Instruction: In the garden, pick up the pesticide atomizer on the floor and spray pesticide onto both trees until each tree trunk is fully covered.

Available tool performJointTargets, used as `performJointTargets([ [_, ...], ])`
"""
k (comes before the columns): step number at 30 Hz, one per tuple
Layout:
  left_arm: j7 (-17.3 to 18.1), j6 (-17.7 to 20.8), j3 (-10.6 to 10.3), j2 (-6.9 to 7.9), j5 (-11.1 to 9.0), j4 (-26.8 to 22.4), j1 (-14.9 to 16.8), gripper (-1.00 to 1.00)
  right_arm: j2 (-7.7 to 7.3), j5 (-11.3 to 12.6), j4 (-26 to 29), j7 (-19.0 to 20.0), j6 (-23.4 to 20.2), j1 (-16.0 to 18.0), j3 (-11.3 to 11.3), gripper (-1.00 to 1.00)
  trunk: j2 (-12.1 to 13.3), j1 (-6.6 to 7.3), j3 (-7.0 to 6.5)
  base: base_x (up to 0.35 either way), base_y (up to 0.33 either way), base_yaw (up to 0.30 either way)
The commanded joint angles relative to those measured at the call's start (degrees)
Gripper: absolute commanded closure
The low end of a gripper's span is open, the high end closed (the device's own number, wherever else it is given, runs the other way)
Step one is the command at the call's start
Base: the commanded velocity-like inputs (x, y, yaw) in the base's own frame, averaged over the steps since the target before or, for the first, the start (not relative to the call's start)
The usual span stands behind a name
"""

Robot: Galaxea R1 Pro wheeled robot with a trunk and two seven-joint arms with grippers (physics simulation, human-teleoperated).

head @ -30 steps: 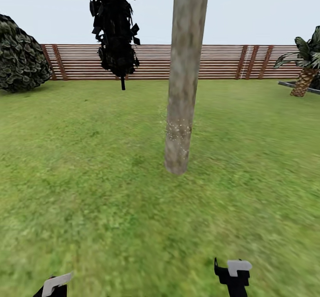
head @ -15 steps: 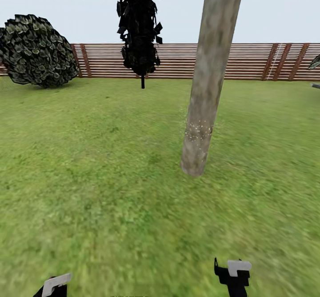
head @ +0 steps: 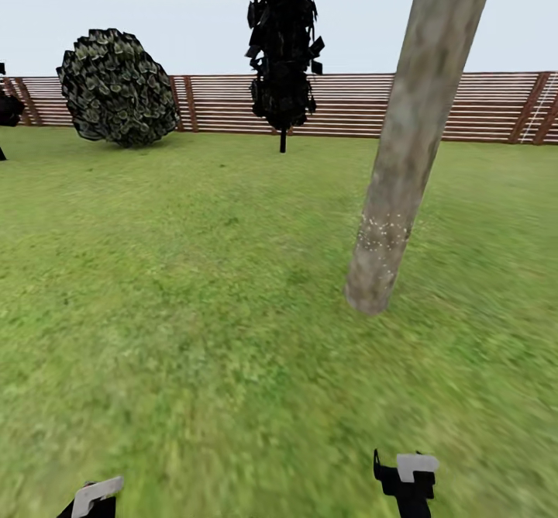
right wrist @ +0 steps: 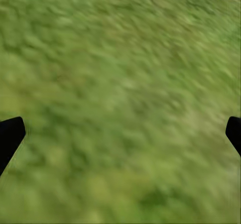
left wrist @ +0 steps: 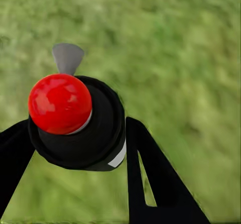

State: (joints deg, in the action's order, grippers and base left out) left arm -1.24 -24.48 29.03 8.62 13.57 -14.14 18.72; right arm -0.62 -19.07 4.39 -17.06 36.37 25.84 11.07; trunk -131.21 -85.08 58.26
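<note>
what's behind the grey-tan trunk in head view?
Behind the tree trunk: lawn running back to the slatted fence. The fence stretch directly behind the trunk is covered.

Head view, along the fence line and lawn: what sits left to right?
Small dark plant at the edge → round dark leafy bush → narrow black-leaved tree on a thin stem → thick mottled grey-tan tree trunk, flecked with white specks low down.

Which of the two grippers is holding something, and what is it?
The left gripper: its fingers clamp a black atomizer with a red top. The right gripper is open over bare grass.
</note>
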Motion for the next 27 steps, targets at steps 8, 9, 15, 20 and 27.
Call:
performJointTargets([
  [8, 0.01, 0.13, 0.07, 0.07, -0.03, -0.01, 0.0, 1.0, 0.0, -0.01, -0.01, 0.0, -0.03, -0.06, -0.01, -1.0, 0.0, 0.0, 0.17, 0.0, 0.0, 0.281],
  [9, 0.01, 0.08, 0.06, 0.08, -0.03, -0.01, 0.0, 1.0, 0.0, -0.01, -0.01, 0.0, -0.02, -0.07, 0.0, -1.0, 0.0, 0.0, 0.19, 0.0, 0.0, 0.281],
  [15, 0.01, 0.04, 0.06, 0.08, 0.05, -0.01, 0.0, 1.0, 0.0, -0.01, 0.0, -0.01, 0.0, -0.02, -0.01, -1.0, 0.0, 0.0, 0.31, 0.0, 0.0, 0.281],
  [20, 0.01, 0.04, 0.06, 0.0, 0.14, -0.01, 0.0, 1.0, 0.0, -0.01, 0.0, -0.01, -0.02, -0.06, -0.01, -1.0, 0.0, 0.0, 0.41, 0.0, 0.0, 0.281],
  [27, 0.01, 0.04, 0.06, 0.08, 0.14, -0.01, 0.0, 1.0, 0.0, -0.01, -0.02, 0.0, -0.04, -0.07, 0.0, -1.0, 0.0, 0.0, 0.56, 0.0, 0.0, 0.281],
])
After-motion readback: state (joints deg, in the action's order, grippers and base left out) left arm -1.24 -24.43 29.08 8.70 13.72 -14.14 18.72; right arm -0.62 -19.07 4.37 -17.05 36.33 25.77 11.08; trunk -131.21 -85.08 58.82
